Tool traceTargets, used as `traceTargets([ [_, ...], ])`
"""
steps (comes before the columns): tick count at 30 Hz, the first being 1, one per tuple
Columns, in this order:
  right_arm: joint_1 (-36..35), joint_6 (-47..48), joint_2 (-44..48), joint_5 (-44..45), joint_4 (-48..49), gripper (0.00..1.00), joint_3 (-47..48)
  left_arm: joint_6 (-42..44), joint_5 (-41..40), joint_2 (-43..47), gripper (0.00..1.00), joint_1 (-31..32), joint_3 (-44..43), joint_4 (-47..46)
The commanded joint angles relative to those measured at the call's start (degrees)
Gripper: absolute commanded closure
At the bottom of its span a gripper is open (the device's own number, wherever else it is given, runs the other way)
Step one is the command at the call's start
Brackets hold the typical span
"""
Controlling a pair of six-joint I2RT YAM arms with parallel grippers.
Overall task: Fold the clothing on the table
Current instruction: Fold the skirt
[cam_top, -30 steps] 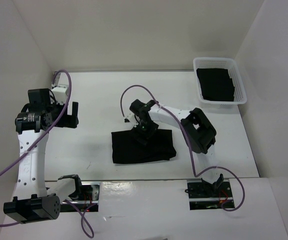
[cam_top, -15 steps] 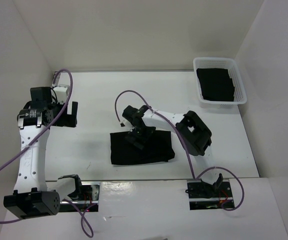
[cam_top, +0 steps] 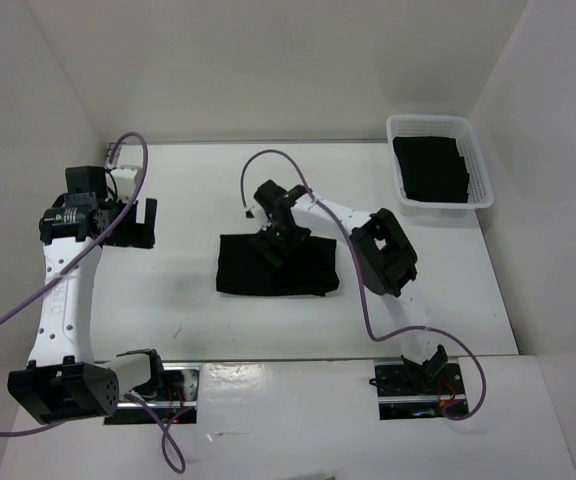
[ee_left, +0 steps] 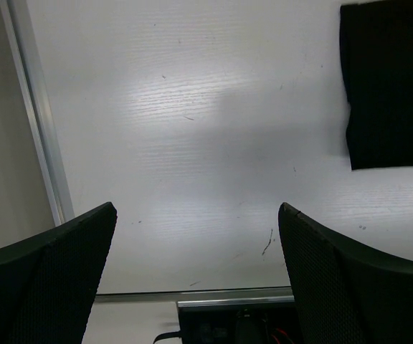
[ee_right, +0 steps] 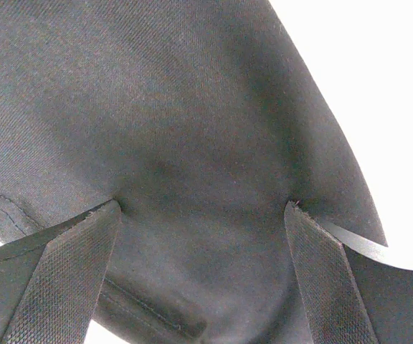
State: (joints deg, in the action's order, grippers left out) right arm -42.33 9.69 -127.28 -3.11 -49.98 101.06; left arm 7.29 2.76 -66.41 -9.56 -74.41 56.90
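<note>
Now your wide-open right gripper [cam_top: 278, 247] rests on the 12 o'clock edge of the plain black soft garment [cam_top: 268, 280], which lies 9-to-3 mid white flat tabletop [cam_top: 183, 195], nearer than the equally wide left gripper [cam_top: 143, 222] at its 9 o'clock.

The left arm [cam_top: 63, 300] and the right arm [cam_top: 330, 212] are wearing smooth white shells on their long links, with chunky black motor housings [cam_top: 65, 392] sitting at the joints. A thin purple cable [cam_top: 268, 157] is looping off each arm toward its base. The fingers [ee_left: 52, 283] are showing as black wedges, their inner faces carrying a fine woven mesh texture.
</note>
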Motion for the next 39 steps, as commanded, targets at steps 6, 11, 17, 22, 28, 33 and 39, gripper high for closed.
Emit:
traceTargets([
  [6,6.47,6.64,-5.34,-1.02,4.1,0.01,8.71,0.01,0.4,-2.4,0.01,-0.28,-3.63,-2.06],
  [11,6.99,9.72,-9.2,-1.97,2.0,0.01,15.48,0.53,0.93,-2.93,0.01,-0.28,-3.63,-2.59],
  [17,6.38,13.5,-13.69,-3.83,-1.79,0.01,23.57,1.59,0.93,-3.46,0.01,-0.28,-3.63,-2.59],
  [22,5.33,15.44,-18.34,-2.51,-3.89,0.01,31.64,2.2,0.93,-3.46,0.01,-0.81,-3.11,-3.11],
  [28,5.32,16.06,-23.98,-3.21,-13.48,0.01,50.46,2.2,2.59,-3.46,0.01,-0.81,-3.11,-3.12],
  [33,4.71,16.06,-12.23,-13.82,-14.44,0.01,49.24,2.2,4.52,-4.6,0.01,-0.81,-4.34,-3.12],
  [39,7.78,14.65,-2.46,-22.63,-17.35,0.01,43.63,2.2,7.51,-7.58,0.01,-0.81,-5.48,-3.12],
])
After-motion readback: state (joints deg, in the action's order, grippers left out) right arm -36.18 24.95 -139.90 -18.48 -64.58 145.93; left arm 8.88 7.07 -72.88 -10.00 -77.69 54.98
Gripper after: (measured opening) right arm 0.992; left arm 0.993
